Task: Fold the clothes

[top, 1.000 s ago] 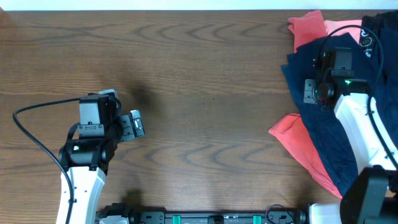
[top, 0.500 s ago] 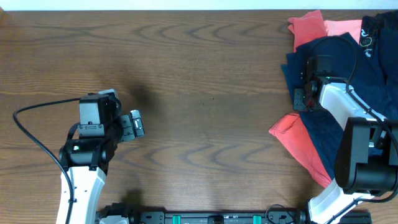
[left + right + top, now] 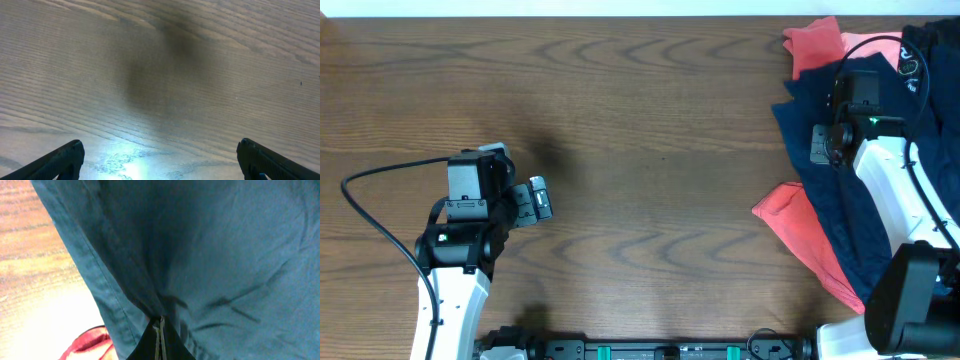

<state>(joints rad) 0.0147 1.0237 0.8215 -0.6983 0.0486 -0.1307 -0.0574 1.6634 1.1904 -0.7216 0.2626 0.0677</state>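
A navy garment (image 3: pixel 840 215) lies crumpled at the table's right edge on top of a red garment (image 3: pixel 814 44), which also sticks out lower down (image 3: pixel 788 214). My right gripper (image 3: pixel 820 146) sits on the navy garment's left part. In the right wrist view its fingers (image 3: pixel 159 332) are pressed together with navy cloth (image 3: pixel 210 255) gathered into them, near the hem, and a bit of red cloth (image 3: pixel 87 345) shows below. My left gripper (image 3: pixel 538 198) is open and empty over bare wood at the left; its two fingertips stand wide apart in the left wrist view (image 3: pixel 160 165).
The wooden table (image 3: pixel 650 150) spans the view between the two arms. A black cable (image 3: pixel 370 215) loops left of the left arm. The clothes reach the table's right and far edges. A white-printed dark cloth part (image 3: pixel 915 60) lies at the far right.
The right gripper shifted a little left and toward the front half a second ago, then came back up and right to near its first place on the navy cloth. The left arm has not moved.
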